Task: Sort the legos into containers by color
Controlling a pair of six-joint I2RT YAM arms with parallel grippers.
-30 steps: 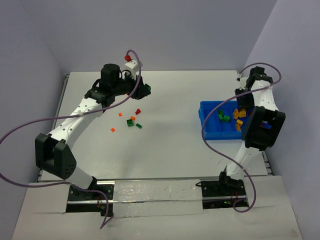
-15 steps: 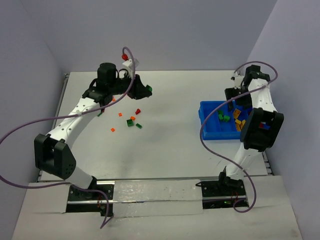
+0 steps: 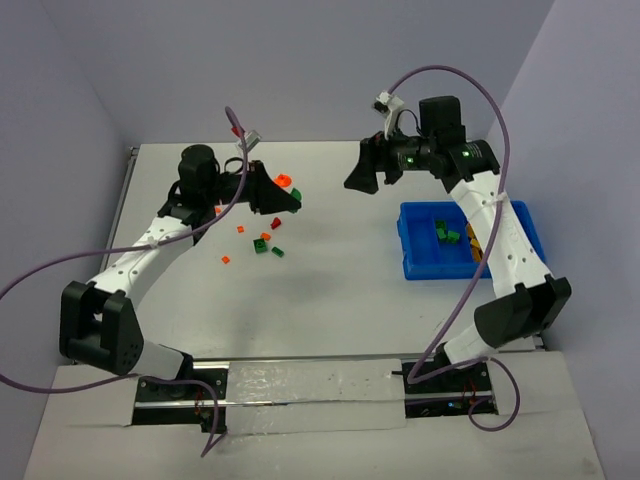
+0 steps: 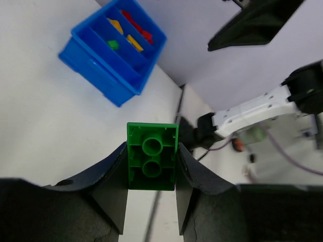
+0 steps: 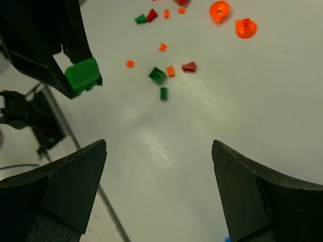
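Observation:
My left gripper [image 3: 288, 200] [image 4: 151, 147] is shut on a green lego brick [image 3: 298, 196] [image 4: 152, 156] [image 5: 82, 75], held above the table with its hollow underside towards the wrist camera. My right gripper [image 3: 360, 176] [image 5: 159, 143] hangs open and empty over the back middle of the table, facing the left one. Loose legos [image 3: 265, 241] lie scattered below the left gripper: a few green ones [image 5: 157, 75], red and small orange pieces, and two round orange ones [image 5: 220, 10]. The blue bin [image 3: 410, 268] [image 4: 101, 65] of containers stands at the right with green legos [image 3: 447, 235], yellow and red ones inside.
The table's left edge has a metal rail [image 3: 125, 185]. Purple cables [image 3: 470, 90] loop over both arms. Walls close in behind and on both sides.
My right arm swung left from over the bin to the back middle of the table and its jaws opened wide. My left gripper turned towards the right, still gripping the green brick.

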